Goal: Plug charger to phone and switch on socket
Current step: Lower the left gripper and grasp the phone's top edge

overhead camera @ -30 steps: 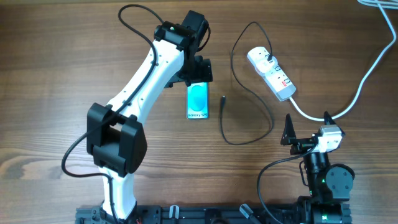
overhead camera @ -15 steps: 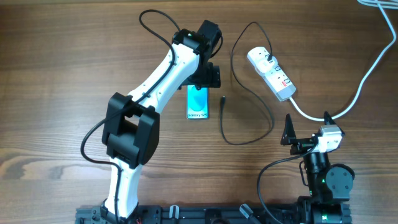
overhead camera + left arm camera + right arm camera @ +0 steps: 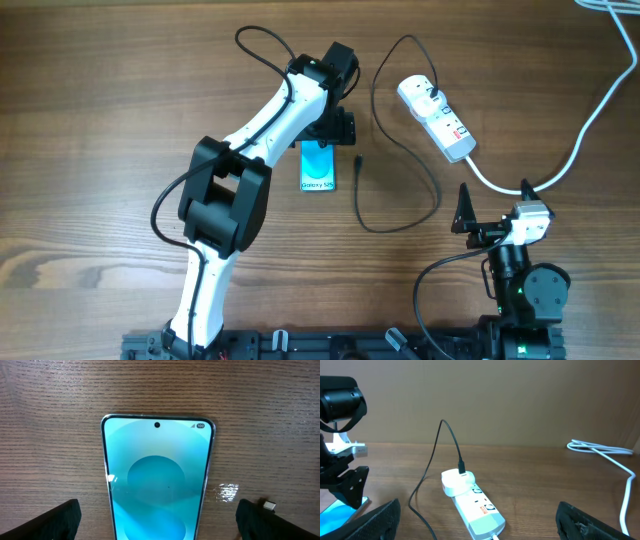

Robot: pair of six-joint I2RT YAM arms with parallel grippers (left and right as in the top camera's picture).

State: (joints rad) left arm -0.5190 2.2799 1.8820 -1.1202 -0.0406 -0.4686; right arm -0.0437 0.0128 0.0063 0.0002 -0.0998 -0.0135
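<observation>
The phone (image 3: 318, 170) lies flat on the wood table with its cyan screen up. My left gripper (image 3: 331, 128) hangs over its far end, open. In the left wrist view the phone (image 3: 157, 475) lies between the two fingers (image 3: 55, 522), which stand wide of its edges. The charger's thin black cable (image 3: 436, 190) loops from the socket to its plug tip (image 3: 358, 160), just right of the phone. The tip also shows in the left wrist view (image 3: 269, 506). The white socket (image 3: 437, 118) lies at the back right. My right gripper (image 3: 465, 212) is open and empty, facing the socket (image 3: 472, 505).
A thick white cord (image 3: 590, 120) runs from the socket's near end to the back right corner. The charger's white adapter (image 3: 457, 482) sits in the socket's far outlet. My left arm (image 3: 260, 130) stretches across the table's middle left.
My left arm has shifted right, its elbow moving furthest, and the gripper has crept slightly right over the phone's far end. The phone, cable and right arm have not moved.
</observation>
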